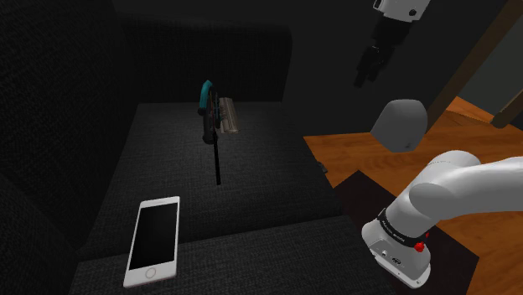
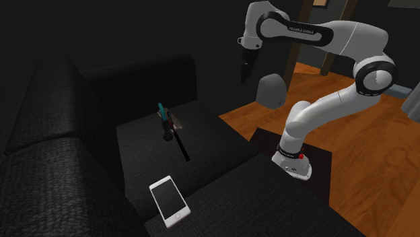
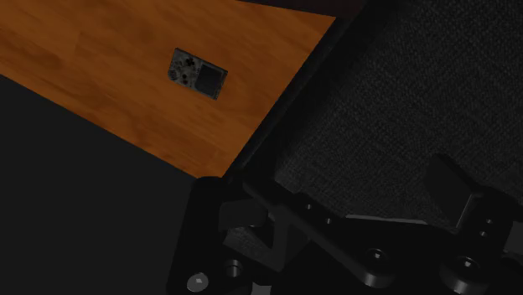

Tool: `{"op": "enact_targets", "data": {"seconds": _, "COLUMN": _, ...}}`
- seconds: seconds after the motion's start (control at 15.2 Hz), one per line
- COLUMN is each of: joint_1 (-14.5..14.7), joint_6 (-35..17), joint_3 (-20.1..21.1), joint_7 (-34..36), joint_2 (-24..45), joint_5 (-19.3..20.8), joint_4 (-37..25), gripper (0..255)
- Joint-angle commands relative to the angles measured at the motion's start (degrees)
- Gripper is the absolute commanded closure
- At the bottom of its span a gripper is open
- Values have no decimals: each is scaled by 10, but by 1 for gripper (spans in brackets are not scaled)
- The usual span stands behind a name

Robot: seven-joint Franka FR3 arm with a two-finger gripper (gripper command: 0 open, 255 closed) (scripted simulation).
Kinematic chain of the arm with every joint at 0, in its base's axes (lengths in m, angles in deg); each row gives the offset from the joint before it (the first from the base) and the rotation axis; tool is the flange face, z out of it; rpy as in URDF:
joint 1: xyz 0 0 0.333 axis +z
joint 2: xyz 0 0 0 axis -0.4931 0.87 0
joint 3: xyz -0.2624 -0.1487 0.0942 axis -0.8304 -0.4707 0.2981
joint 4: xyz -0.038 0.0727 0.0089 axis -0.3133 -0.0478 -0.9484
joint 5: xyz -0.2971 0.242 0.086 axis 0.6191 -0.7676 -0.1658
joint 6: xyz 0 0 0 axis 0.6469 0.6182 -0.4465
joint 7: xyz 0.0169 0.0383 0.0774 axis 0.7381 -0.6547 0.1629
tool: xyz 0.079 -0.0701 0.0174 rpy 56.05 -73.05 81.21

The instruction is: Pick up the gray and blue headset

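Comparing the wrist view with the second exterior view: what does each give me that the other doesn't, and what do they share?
The wrist view adds a small grey gadget lying on the wood floor. The second exterior view adds the teal-and-grey headset on the sofa seat, a white phone nearer the seat's front edge, a grey rounded object on the floor, and the whole arm. Both show the wood floor, the dark sofa fabric and the gripper, open and well away from the headset.
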Motion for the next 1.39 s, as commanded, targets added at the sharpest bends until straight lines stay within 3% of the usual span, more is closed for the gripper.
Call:
{"op": "enact_targets", "data": {"seconds": 0.0, "joint_1": 0, "joint_6": 0, "joint_3": 0, "joint_7": 0, "joint_2": 0, "joint_5": 0, "joint_4": 0, "gripper": 0}}
{"op": "enact_targets", "data": {"seconds": 0.73, "joint_1": -8, "joint_6": -56, "joint_3": 156, "joint_7": 249, "joint_2": 101, "joint_5": -89, "joint_4": -61, "gripper": 0}}
{"op": "enact_targets", "data": {"seconds": 1.32, "joint_1": -33, "joint_6": -102, "joint_3": 281, "joint_7": 460, "joint_2": 260, "joint_5": -87, "joint_4": -188, "gripper": 0}}
